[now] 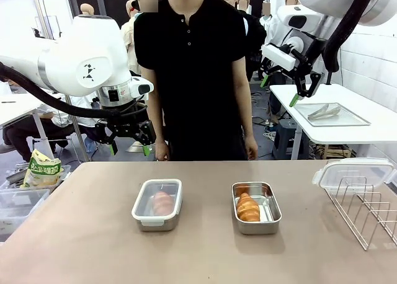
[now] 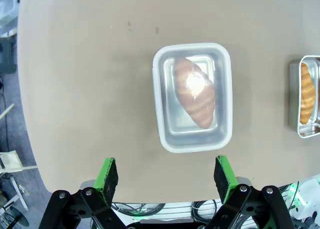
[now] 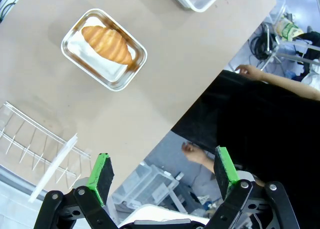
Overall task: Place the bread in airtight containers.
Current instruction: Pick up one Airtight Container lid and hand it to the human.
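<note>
- Two small steel containers sit side by side on a tan counter (image 1: 87, 234), well apart, each with its long axis running from the robot's side toward the person.
- The left container (image 1: 157, 204) wears a clear, white-rimmed lid; a croissant (image 1: 162, 202) shows through it, hazy, lying lengthwise and slightly diagonal in the tub.
- The right container (image 1: 256, 208) is uncovered. Its croissant (image 1: 247, 207) is golden-brown with a ridged crust, lying lengthwise toward the tub's left side, shorter than the tub.
- A second clear lid (image 1: 353, 172) stands upright in a wire rack (image 1: 365, 209) at the counter's right edge.
- The left gripper (image 1: 129, 149) hangs above the far edge of the counter, jaws apart and holding nothing.
- The right gripper (image 1: 305, 89) is raised high to the right, jaws apart and holding nothing.
- A person in a black shirt (image 1: 193, 67) stands at the far side, arms down at their sides.
- Behind on the right, a white table (image 1: 372, 128) carries a flat metal tray (image 1: 331, 114) with tongs in it.
</note>
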`<move>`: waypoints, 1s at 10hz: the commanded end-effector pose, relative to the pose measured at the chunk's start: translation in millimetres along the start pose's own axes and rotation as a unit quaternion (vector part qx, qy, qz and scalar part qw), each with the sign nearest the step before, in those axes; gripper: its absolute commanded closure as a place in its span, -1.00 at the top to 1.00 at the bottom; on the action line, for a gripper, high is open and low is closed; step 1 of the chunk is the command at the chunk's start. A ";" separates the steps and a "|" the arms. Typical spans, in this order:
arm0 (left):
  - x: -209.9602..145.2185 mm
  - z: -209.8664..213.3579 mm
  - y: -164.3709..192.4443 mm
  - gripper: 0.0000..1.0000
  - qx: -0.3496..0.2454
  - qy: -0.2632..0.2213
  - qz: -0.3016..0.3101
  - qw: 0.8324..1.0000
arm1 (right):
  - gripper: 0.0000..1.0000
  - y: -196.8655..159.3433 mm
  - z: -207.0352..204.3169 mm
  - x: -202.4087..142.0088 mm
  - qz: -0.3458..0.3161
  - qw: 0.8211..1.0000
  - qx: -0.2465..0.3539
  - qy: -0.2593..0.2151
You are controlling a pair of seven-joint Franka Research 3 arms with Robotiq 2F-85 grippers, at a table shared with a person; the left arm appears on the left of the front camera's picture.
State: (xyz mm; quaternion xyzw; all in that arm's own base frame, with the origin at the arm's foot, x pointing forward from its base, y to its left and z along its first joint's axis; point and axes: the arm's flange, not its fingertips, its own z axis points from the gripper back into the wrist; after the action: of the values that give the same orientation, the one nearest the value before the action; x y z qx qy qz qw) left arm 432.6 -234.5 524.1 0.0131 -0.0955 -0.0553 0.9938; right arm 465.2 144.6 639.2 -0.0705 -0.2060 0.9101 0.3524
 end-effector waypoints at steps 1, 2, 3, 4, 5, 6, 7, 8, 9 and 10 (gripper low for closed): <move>-1.0 2.1 1.6 1.00 -0.001 -0.001 0.000 1.000 | 1.00 0.3 0.5 -1.3 -0.001 1.000 -0.006 -0.004; -1.0 2.1 1.6 1.00 -0.001 -0.001 0.000 1.000 | 1.00 0.3 0.5 -1.3 -0.001 1.000 -0.006 -0.004; -1.0 2.1 1.6 1.00 -0.001 -0.001 0.000 1.000 | 1.00 0.0 0.0 0.0 0.000 1.000 0.000 0.000; -1.0 2.1 1.6 1.00 -0.001 -0.001 0.000 1.000 | 1.00 7.1 16.6 -15.7 -0.021 1.000 0.001 0.021; -1.0 2.1 1.6 1.00 -0.001 -0.001 0.000 1.000 | 1.00 14.3 26.7 -36.5 -0.037 0.999 0.010 0.039; -1.0 2.1 1.6 1.00 -0.001 -0.001 0.000 1.000 | 1.00 19.4 30.4 -59.8 -0.042 0.998 0.031 0.041; -1.0 2.1 1.6 1.00 -0.001 -0.001 0.000 1.000 | 1.00 24.3 25.8 -88.7 -0.039 0.997 0.058 0.046; -1.0 2.1 1.6 1.00 -0.001 -0.001 0.000 1.000 | 1.00 30.3 17.5 -111.5 -0.050 0.995 0.084 0.033; -1.0 2.1 1.6 1.00 -0.001 -0.001 0.000 1.000 | 1.00 38.2 6.2 -130.3 -0.058 0.992 0.107 0.025; -1.0 2.1 1.6 1.00 -0.001 -0.001 0.000 1.000 | 1.00 50.6 -7.2 -143.7 -0.093 0.987 0.125 0.026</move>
State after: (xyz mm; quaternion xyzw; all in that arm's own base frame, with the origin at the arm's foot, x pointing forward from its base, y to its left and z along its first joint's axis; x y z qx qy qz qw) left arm 432.7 -234.4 524.1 0.0131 -0.0956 -0.0551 0.9938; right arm 531.7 14.8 607.9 -0.0477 -0.1072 0.8917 0.4371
